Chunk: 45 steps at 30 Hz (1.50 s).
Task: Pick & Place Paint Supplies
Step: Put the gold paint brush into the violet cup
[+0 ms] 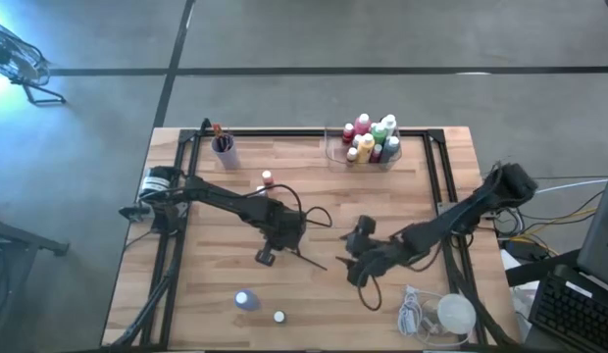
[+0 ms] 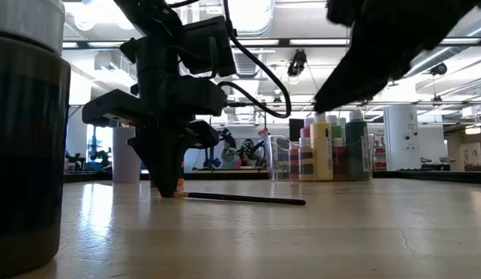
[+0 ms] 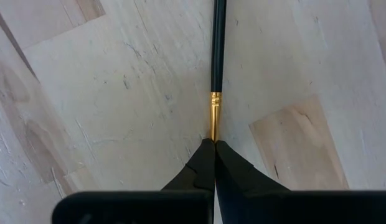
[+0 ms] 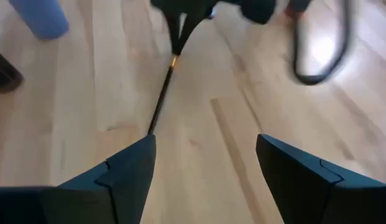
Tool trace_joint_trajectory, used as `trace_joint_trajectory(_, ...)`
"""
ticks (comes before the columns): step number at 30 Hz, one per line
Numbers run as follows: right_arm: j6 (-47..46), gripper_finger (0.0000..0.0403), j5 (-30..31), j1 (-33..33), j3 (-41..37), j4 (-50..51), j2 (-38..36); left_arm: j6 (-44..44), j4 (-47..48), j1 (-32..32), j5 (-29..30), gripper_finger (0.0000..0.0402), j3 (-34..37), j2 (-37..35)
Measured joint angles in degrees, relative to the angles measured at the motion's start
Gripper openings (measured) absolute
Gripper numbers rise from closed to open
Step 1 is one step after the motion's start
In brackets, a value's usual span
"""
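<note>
One thin black paintbrush [image 3: 218,43] lies mid-tabletop [image 1: 314,294], bare wood around it; my left end effector [image 3: 213,144] pinches its gold ferrule, my right end effector [image 4: 205,162] gapes nearby.

Counted: 2 arms. 1 paintbrush [image 1: 306,257] lying on tabletop. 4 loose bottles: pink [image 1: 267,178], pale, blue [image 1: 246,300], white-capped [image 1: 278,317]. 1 tray [image 1: 335,155] of bottles. 1 purple cup [image 1: 224,150].

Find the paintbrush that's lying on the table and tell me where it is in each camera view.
High view: paintbrush mid-table, by the left gripper.
Low view: lying flat, one end under the left gripper.
Left wrist view: runs up from the shut fingertips.
Right wrist view: centre, ahead of the open right gripper.
Shared landmark: the left gripper.
</note>
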State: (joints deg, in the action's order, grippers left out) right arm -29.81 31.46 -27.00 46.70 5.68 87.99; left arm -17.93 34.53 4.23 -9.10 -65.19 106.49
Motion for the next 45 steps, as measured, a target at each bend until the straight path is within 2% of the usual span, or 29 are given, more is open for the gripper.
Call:
trace_joint_trajectory(7,7.59,0.0257,-1.14,1.31,1.93,-15.53,11.81,-0.21,0.48,-0.02,0.13,0.0,-0.71,0.08)
trace_joint_trajectory(15,8.89,0.0249,-2.18,3.85,6.98,-13.85,18.69,-0.25,1.66,-0.03,1.02,0.0,-2.54,0.05)
trace_joint_trajectory(21,7.69,0.0258,-4.67,5.39,7.47,-13.13,19.54,-0.43,5.14,-0.13,6.17,0.0,-5.05,-1.54)
trace_joint_trajectory(27,7.77,0.0259,-4.68,5.94,7.45,-13.47,19.54,-0.93,6.12,-0.04,6.1,0.0,-7.01,-2.03)
trace_joint_trajectory(39,7.95,0.02,-4.55,6.25,7.45,-13.35,19.54,-1.81,7.98,0.0,5.6,0.0,-11.07,-2.39)
trace_joint_trajectory(45,7.94,0.0138,-4.52,6.7,7.45,-13.22,19.54,-1.84,8.89,0.0,5.57,0.0,-11.4,-2.39)
